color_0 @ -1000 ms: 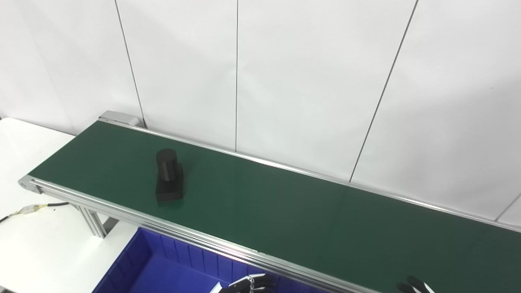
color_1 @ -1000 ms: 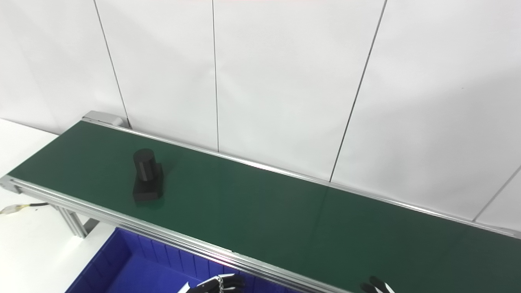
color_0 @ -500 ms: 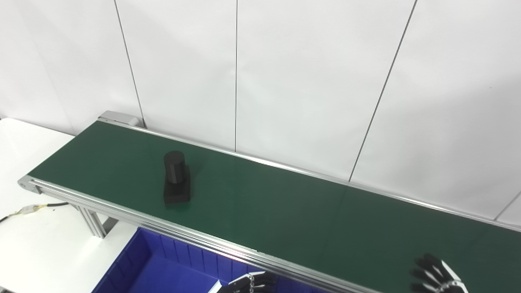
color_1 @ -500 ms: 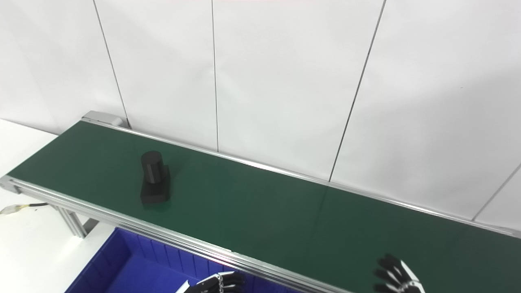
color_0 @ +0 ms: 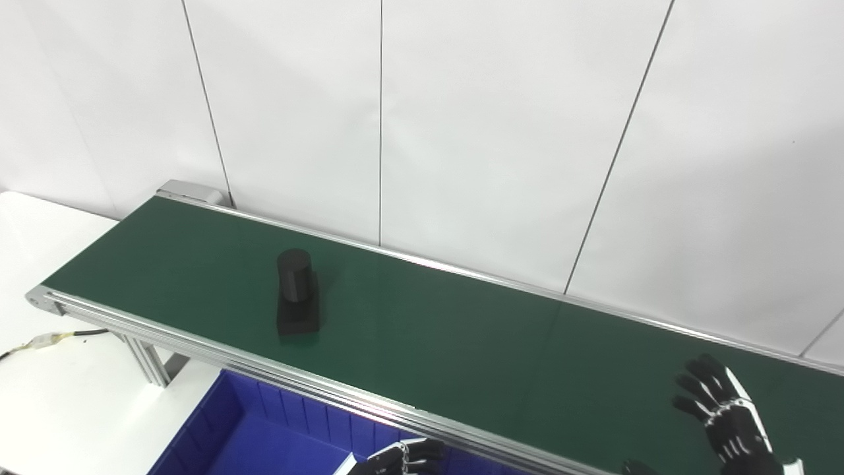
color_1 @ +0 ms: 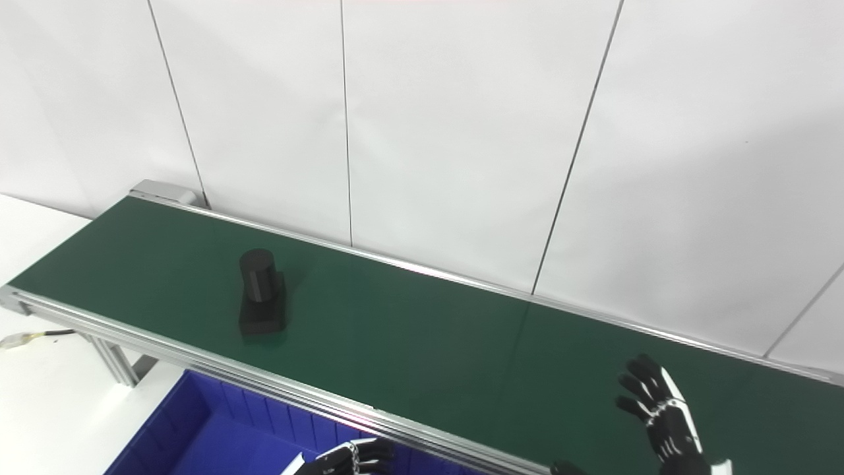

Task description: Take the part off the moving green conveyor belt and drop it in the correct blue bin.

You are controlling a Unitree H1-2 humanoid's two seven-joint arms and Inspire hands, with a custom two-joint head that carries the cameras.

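A black part [color_0: 297, 293], a short cylinder standing on a square base, rides the green conveyor belt [color_0: 461, 336] rightward, away from its left end. My right hand [color_0: 725, 415] is raised over the belt's right stretch, far from the part, open with fingers spread and nothing in it. Only the curled fingertips of my left hand [color_0: 402, 458] show at the bottom edge, over the blue bin [color_0: 264, 435] in front of the belt; whether it is open or shut is hidden.
An aluminium rail [color_0: 264, 363] edges the belt's near side, on a metal leg [color_0: 148, 359]. A white table [color_0: 59, 396] with a cable [color_0: 53, 338] lies at the left. White wall panels [color_0: 461, 132] stand close behind the belt.
The part has travelled rightward along the belt. My right hand has risen from the bottom edge to above the belt with fingers spread. The left hand has stayed put.
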